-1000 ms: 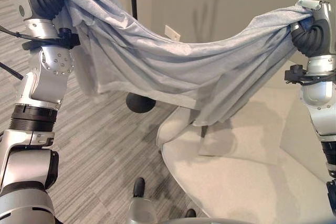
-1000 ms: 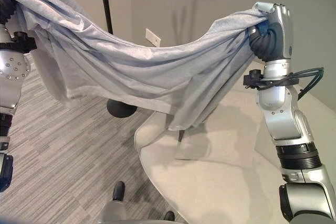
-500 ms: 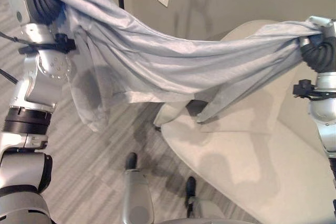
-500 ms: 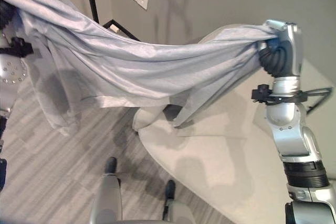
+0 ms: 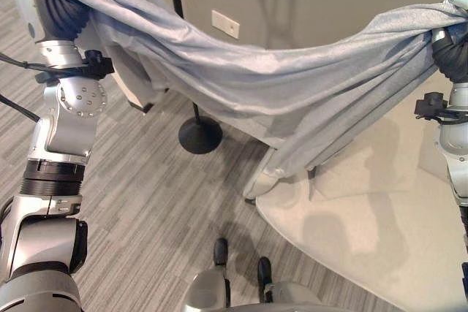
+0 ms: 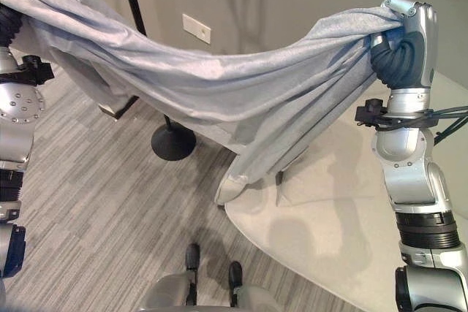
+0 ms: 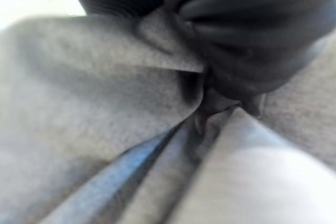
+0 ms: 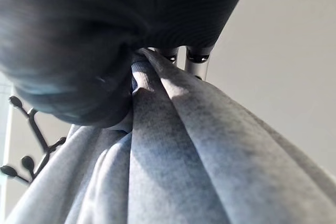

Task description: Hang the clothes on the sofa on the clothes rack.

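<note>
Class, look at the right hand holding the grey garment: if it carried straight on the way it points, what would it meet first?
Probably the plain wall, seen past the right hand and the grey garment; depth is unclear, so that is a guess.

Living-room-like space: pale sofa (image 5: 365, 210), grey carpet (image 5: 139, 195), coat stand (image 5: 197, 133), wall socket (image 5: 225, 24).

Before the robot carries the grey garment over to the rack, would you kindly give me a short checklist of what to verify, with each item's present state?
1. Left hand bunches one end of the light grey fabric garment: ok.
2. Right hand gathers the other end: ok.
3. Garment lifted clear of the cream upholstered sofa: ok; it sags between the arms but hangs above the seat.
4. Lowest hem clear of the grey striped carpet floor: ok.
5. Black clothes rack with round base within reach: cannot tell.
6. Rack's hooks free: cannot tell.
</note>
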Motion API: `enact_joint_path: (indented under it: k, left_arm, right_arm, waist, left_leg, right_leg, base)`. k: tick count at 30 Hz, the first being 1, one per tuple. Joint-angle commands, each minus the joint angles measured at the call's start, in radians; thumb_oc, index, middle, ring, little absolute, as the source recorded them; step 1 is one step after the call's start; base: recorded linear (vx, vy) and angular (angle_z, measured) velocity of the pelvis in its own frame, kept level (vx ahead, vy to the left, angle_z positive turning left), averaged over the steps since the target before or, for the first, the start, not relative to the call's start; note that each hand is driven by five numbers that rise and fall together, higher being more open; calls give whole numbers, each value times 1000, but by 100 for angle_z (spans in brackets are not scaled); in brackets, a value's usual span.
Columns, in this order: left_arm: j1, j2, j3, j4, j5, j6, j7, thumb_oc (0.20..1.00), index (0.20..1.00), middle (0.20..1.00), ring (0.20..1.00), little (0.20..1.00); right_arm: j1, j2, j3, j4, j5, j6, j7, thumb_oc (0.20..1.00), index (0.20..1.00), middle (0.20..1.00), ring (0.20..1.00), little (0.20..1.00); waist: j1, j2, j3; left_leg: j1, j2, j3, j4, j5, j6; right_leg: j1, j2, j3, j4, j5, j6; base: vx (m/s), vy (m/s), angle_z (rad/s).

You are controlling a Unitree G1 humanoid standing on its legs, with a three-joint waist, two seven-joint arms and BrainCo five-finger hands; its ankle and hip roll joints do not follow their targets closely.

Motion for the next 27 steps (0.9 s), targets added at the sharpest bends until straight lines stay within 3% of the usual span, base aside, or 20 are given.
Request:
enact_joint_path:
  k: [1,2,3,6,8,9,10,12,14,16,17,20,21,22,23,24,27]
  left_arm:
    - [-79,18,12,-19,-9,-49,24,200,200,200,200,200]
    - [-88,28,3,-3,-14,-47,31,200,200,200,200,200]
    - [-98,28,-5,4,-15,-49,33,200,200,200,200,200]
    - [-110,35,-31,14,-26,-62,60,200,200,200,200,200]
    - [-104,46,-26,11,-29,-57,58,200,200,200,200,200]
    - [-102,44,-15,-6,-11,-59,62,200,200,200,200,200]
    - [-101,43,-13,-6,-10,-59,62,200,200,200,200,200]
    - [-114,50,-18,-23,0,-59,62,200,200,200,200,200]
    - [-120,76,-15,-53,13,-55,69,200,200,200,200,200]
    - [-116,88,-9,-65,21,-53,69,200,200,200,200,200]
    - [-109,82,-4,-71,20,-53,63,200,200,200,200,200]
    - [-103,74,2,-73,18,-54,54,200,200,200,200,200]
    - [-113,62,0,-71,13,-55,47,200,200,200,200,200]
    - [-99,53,-7,-79,22,-51,32,200,200,200,200,200]
    - [-96,44,-6,-86,25,-47,28,200,200,200,200,200]
    - [-100,19,-8,-91,32,-44,17,200,200,200,200,200]
    - [-73,-5,19,-95,31,-63,16,200,200,200,200,200]
  right_arm:
    - [0,-38,-78,3,38,-25,-22,200,200,200,200,200]
    - [1,-44,-87,7,38,-26,-37,200,200,200,200,200]
    - [2,-44,-90,10,38,-27,-39,200,200,200,200,200]
    - [0,-45,-92,29,17,-20,-82,200,200,200,200,200]
    - [3,-38,-80,19,9,-15,-65,200,200,200,200,200]
    - [2,-29,-84,8,-22,-6,-64,200,200,200,200,200]
    - [0,-30,-82,8,-24,-5,-64,200,200,200,200,200]
    - [-17,-7,-77,15,-15,-4,-73,200,200,200,200,200]
    - [-63,14,-49,24,-16,0,-87,200,200,200,200,200]
    - [-75,24,-34,28,-12,-4,-88,200,200,200,200,200]
    - [-69,32,-33,22,-11,-5,-78,200,200,200,200,200]
    - [-62,35,-36,16,-8,-12,-65,200,200,200,200,200]
    - [-58,30,-38,13,-2,-20,-60,200,200,200,200,200]
    - [-47,8,-59,26,-50,-6,-90,200,200,200,200,200]
    - [-40,6,-61,26,-59,-5,-99,200,200,200,200,200]
    - [-22,18,-46,-10,-40,-17,-36,200,200,200,200,200]
    - [-1,43,-71,-10,-10,-29,-36,200,200,200,200,200]
  waist:
    - [24,-35,-77]
    - [35,-39,-79]
    - [29,-40,-84]
    - [47,-38,-83]
    - [48,-29,-95]
    - [34,6,-111]
    - [35,4,-111]
    - [27,15,-116]
    - [25,16,-119]
    - [26,11,-122]
    - [19,7,-132]
    - [20,-2,-145]
    - [10,-1,-140]
    - [9,1,-132]
    - [9,6,-130]
    - [-3,8,-124]
    - [-7,2,-127]
  left_leg:
    - [-8,122,65,29,-101,-142]
    - [-58,182,47,-4,-43,-166]
    - [-64,181,38,-14,-31,-170]
    - [-150,249,7,-74,21,-211]
    - [-132,250,-6,-85,23,-216]
    - [-115,233,20,-55,22,-225]
    - [-115,229,23,-54,20,-222]
    - [-99,200,47,-58,11,-215]
    - [-71,168,83,-91,0,-195]
    - [-59,159,105,-110,7,-186]
    - [-42,145,112,-118,-8,-173]
    - [-23,135,128,-121,-29,-165]
    - [-5,114,133,-121,-39,-154]
    - [10,96,139,-121,-55,-138]
    - [16,94,133,-121,-62,-135]
    - [40,74,111,-121,-64,-135]
    - [80,78,127,-121,-73,-140]
  right_leg:
    - [-9,21,-67,11,-10,97]
    - [1,-13,-83,-7,-28,99]
    - [-4,-12,-92,-10,-27,97]
    - [47,-68,-111,-54,-68,116]
    - [61,-83,-96,-59,-69,122]
    - [69,-146,-100,-59,-41,141]
    - [68,-150,-97,-60,-39,144]
    - [45,-194,-97,-51,24,158]
    - [3,-226,-86,-30,137,158]
    - [-6,-222,-56,-21,164,158]
    - [-12,-188,-5,-8,157,158]
    - [-25,-136,19,-10,144,158]
    - [-61,-57,38,-36,89,148]
    - [-75,-20,35,-38,57,136]
    - [-70,-21,28,-29,45,135]
    - [-50,7,52,-38,46,136]
    - [-22,27,39,-75,62,133]
  base:
    - [165,224,54]
    - [128,154,30]
    - [187,256,27]
    - [188,318,27]
    - [238,471,0]
    - [214,506,-49]
    - [259,660,-65]
    - [69,358,-30]
    - [76,452,-29]
    - [66,283,-61]
    - [110,207,-57]
    - [87,146,-12]
    - [154,172,-12]
    - [133,134,-15]
    - [162,68,24]
    - [161,26,47]
    - [150,-3,83]
